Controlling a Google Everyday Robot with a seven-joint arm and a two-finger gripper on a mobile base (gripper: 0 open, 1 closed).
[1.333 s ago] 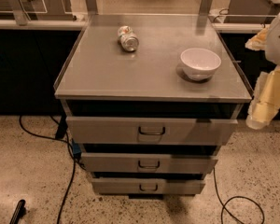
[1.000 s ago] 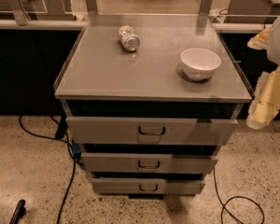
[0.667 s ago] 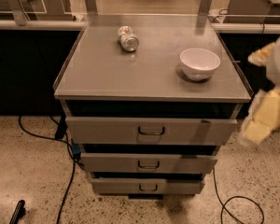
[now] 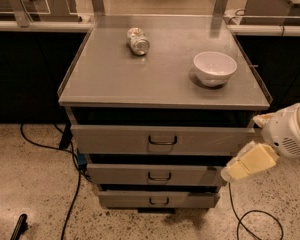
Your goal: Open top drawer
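While near top drawer (image 4: 115,140) edge — gripper (image 4: 231,172)

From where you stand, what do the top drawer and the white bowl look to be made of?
The top drawer: likely metal, with a flat matte grey front and thin edges. The bowl: probably glazed ceramic, smooth white with a soft sheen, though plastic is possible. The pincer, pale cream and plastic-looking, hangs beside the drawers at the picture's right.

Tool (image 4: 238,169) lowered and swung leftward, now tilted just below the right front corner of the top drawer (image 4: 120,140)
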